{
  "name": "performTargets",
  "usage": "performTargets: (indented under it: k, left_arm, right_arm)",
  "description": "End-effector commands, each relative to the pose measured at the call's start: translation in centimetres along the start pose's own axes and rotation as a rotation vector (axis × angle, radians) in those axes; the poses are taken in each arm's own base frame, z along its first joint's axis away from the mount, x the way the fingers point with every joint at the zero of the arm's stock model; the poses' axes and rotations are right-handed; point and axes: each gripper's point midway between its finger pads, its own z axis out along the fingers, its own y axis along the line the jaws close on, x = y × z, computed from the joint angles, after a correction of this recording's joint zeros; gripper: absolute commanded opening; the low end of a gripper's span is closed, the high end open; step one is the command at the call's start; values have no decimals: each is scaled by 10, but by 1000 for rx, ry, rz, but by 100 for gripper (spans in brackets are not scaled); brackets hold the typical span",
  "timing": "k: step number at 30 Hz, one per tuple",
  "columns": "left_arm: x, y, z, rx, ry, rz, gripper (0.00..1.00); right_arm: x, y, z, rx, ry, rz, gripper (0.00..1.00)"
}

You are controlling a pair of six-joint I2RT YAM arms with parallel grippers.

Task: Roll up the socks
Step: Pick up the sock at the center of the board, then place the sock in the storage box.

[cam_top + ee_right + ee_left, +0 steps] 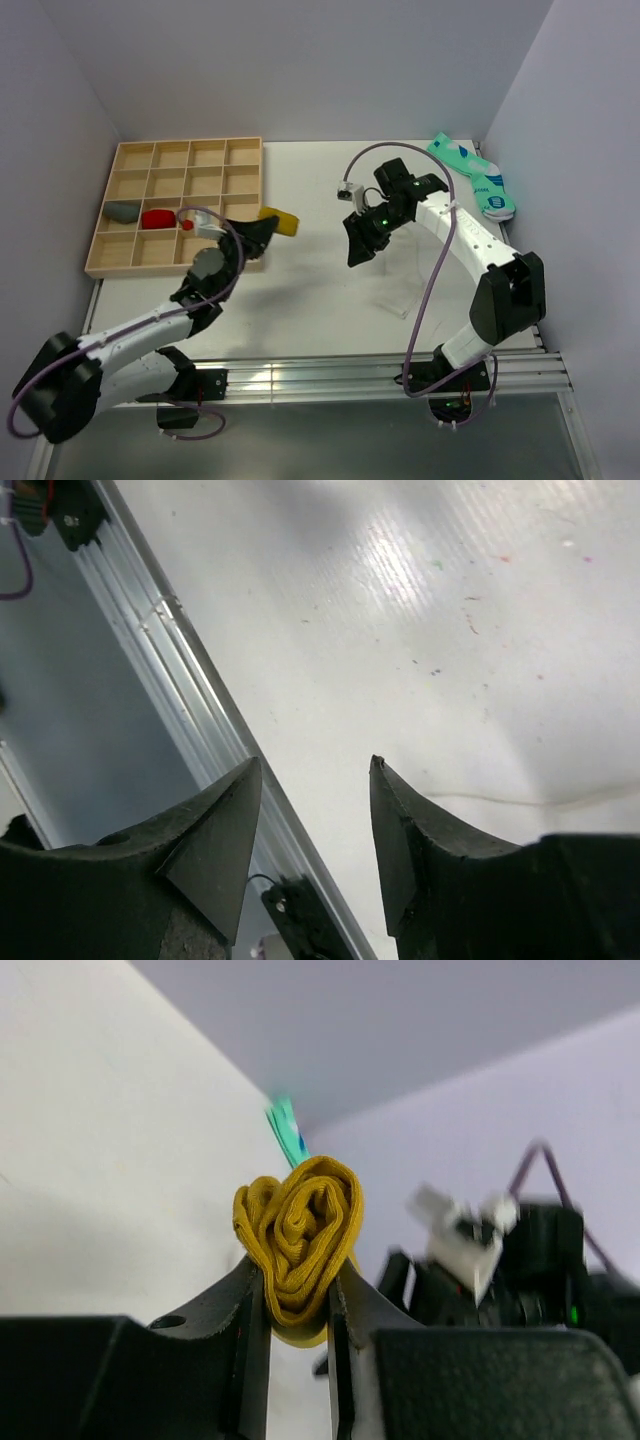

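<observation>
Sock roll, yellow, one, pinched between left fingers; right fingers apart.

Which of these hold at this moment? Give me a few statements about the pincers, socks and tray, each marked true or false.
1. The left pincer is shut on the rolled yellow sock. True.
2. The right pincer holds a teal sock. False: it is open and empty, and the teal socks lie at the far right corner of the table.
3. The red bundle sits in a compartment of the tray. True.
4. The grey bundle lies on the bare table. False: it sits in a tray compartment, next to the red bundle.
</observation>
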Motion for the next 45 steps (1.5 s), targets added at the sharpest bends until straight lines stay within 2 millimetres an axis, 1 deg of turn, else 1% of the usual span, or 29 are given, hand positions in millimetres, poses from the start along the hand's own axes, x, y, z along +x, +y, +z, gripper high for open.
performTargets:
  k: [1, 2, 3, 4, 5, 7, 8, 9, 11, 12, 13, 14, 15, 16, 17, 18, 19, 20, 21, 22, 23, 24, 29, 31, 34, 36, 41, 42, 45]
  left_arm:
    - [-52, 20, -5, -119, -50, 177, 0]
    - [-83, 26, -2, -143, -110, 186, 0]
    - [-98, 25, -5, -146, -133, 190, 0]
    - [-104, 26, -5, -132, -107, 201, 0]
    - [-135, 33, -5, -167, -164, 206, 0]
    - [-153, 49, -2, -213, -175, 203, 0]
    - [-173, 57, -3, -228, -202, 194, 0]
    - [-176, 70, 0, -249, -190, 170, 0]
    - [-192, 77, 4, -222, -185, 151, 0]
    - [-199, 97, 8, -261, -176, 130, 0]
    - [-202, 105, 11, -270, -166, 132, 0]
    - [-211, 105, 16, -258, -151, 132, 0]
    - [-210, 125, 23, -293, -125, 117, 0]
    - [-211, 132, 26, -301, -109, 110, 0]
    - [-219, 135, 30, -300, -113, 103, 0]
    - [-216, 148, 35, -302, -85, 83, 0]
    - [-217, 152, 37, -300, -77, 63, 0]
    - [-224, 154, 41, -301, -82, 59, 0]
    - [-223, 165, 44, -323, -72, 48, 0]
    - [-224, 169, 46, -335, -68, 43, 0]
    - [-229, 168, 52, -334, -65, 43, 0]
    - [-226, 180, 54, -364, -51, 26, 0]
    - [-236, 198, 66, -441, -43, 13, 0]
    - [-232, 214, 69, -481, -12, 3, 0]
    - [-230, 226, 68, -541, 2, -15, 0]
    - [-225, 243, 63, -605, 31, -32, 0]
    - [-216, 265, 59, -676, 61, -73, 0]
    - [-211, 273, 54, -713, 78, -92, 0]
    - [-209, 288, 50, -783, 86, -102, 0]
  right_arm:
    - [-3, -10, -23, 80, -32, -61, 55]
    - [-5, -12, -25, 83, -36, -74, 55]
    - [-6, -16, -30, 91, -43, -71, 55]
    - [-9, -18, -33, 97, -54, -79, 55]
    - [-11, -22, -36, 103, -60, -88, 55]
    - [-14, -28, -44, 120, -79, -89, 55]
    - [-15, -31, -46, 127, -83, -100, 55]
    - [-17, -36, -50, 146, -96, -100, 55]
    - [-19, -40, -55, 161, -112, -119, 56]
    - [-19, -41, -58, 170, -118, -127, 56]
    - [-19, -44, -60, 179, -123, -130, 56]
    - [-19, -47, -62, 186, -128, -131, 56]
    - [-18, -48, -64, 193, -135, -136, 56]
    - [-17, -49, -65, 196, -137, -145, 56]
    - [-17, -52, -67, 202, -143, -143, 56]
    - [-14, -54, -67, 204, -143, -140, 56]
    - [-14, -55, -69, 208, -147, -150, 56]
    - [-11, -58, -69, 212, -145, -144, 56]
    - [-9, -60, -68, 212, -143, -139, 56]
    - [-8, -61, -69, 213, -141, -145, 56]
    - [-7, -63, -68, 211, -139, -142, 56]
    - [-5, -65, -68, 212, -140, -135, 56]
    - [-1, -70, -69, 204, -138, -130, 55]
    - [0, -72, -70, 206, -141, -128, 55]
    - [3, -75, -69, 201, -136, -121, 55]
    - [4, -77, -68, 194, -135, -113, 55]
    - [5, -79, -66, 179, -136, -107, 54]
    - [6, -79, -66, 180, -137, -104, 54]
    - [8, -81, -65, 188, -132, -106, 54]
